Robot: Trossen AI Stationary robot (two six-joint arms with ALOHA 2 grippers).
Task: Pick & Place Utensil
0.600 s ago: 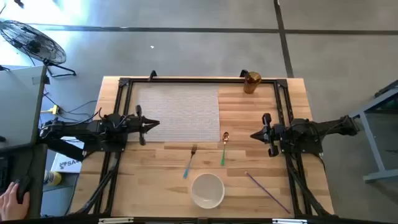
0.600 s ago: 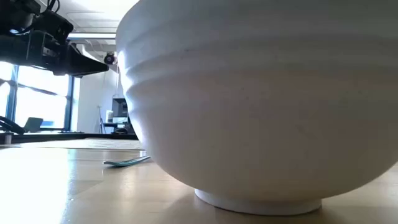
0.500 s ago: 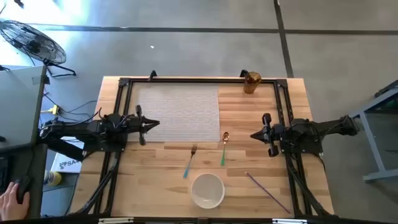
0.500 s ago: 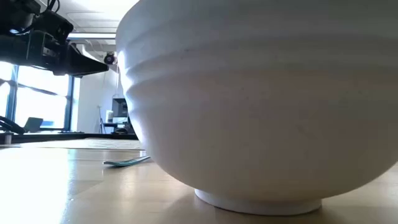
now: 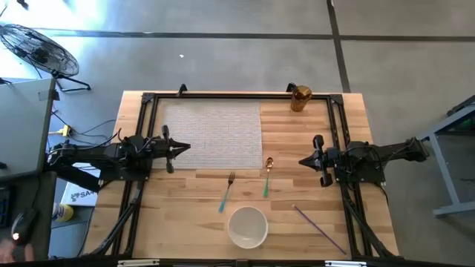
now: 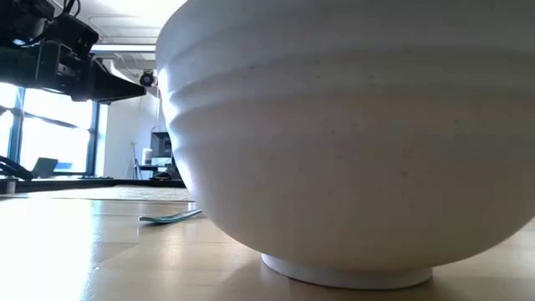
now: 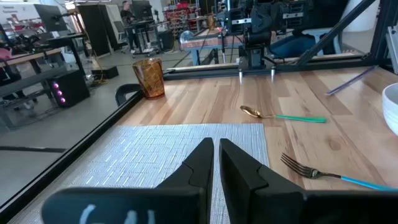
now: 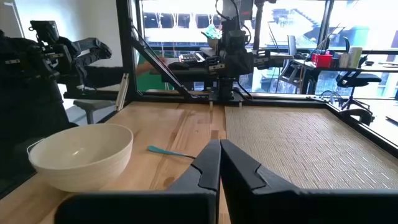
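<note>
My left gripper (image 5: 184, 148) hangs over the left edge of the mat (image 5: 211, 133), its fingers (image 7: 202, 163) pressed together on nothing, pointing toward the middle of the table (image 5: 312, 193). My right gripper (image 5: 303, 160) mirrors it from the other side, over bare wood just beyond the mat's right edge, its fingers (image 8: 208, 165) likewise closed and empty. Between the two, near the mat's front right corner, lies the spoon (image 5: 267, 175), gold bowl toward the mat and green handle pointing at the front edge. Just to its left lies the fork (image 5: 226, 191), tines near the mat's front edge and blue handle angled toward the front. Both rest flat on the wood, clear of either gripper. The bowl (image 5: 247, 226) stands at the front edge, close to the fork's handle end but apart from it; in the low view it fills most of the picture, with the blue handle showing past its side. A thin purple stick (image 5: 319, 228) lies aslant to the right of the bowl. An amber cup (image 5: 300, 97) stands at the far right corner of the frame, beside the mat's back corner.
</note>
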